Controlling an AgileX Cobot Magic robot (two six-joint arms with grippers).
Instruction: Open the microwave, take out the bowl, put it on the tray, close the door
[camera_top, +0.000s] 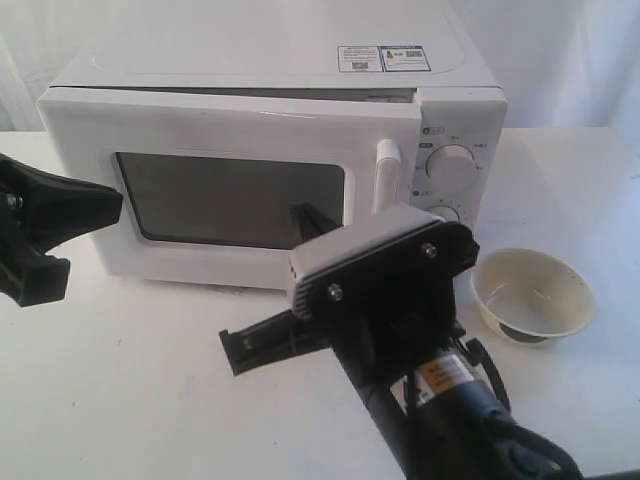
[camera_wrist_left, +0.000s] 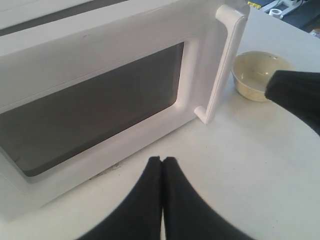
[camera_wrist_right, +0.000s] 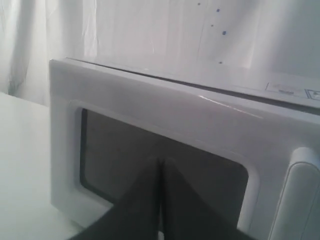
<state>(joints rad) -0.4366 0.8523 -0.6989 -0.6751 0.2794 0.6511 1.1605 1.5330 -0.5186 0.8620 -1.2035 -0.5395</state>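
So I'm watching the Midea microwave (camera_top: 270, 60) with its door (camera_top: 230, 130) sitting slightly ajar, a thin gap showing along the top. My right hand (camera_wrist_right: 160, 161) is hovering just in front of the dark window, fingers pinched together, holding nothing. The left hand (camera_wrist_left: 162, 160) is pinched together and empty too. The cream bowl (camera_top: 535, 295) is sitting on the desk (camera_top: 130, 400), right of the knobs.

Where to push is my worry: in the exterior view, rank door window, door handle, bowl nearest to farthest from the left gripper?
1. door window, beside the left gripper.
2. door handle, door's right end.
3. bowl, far right.
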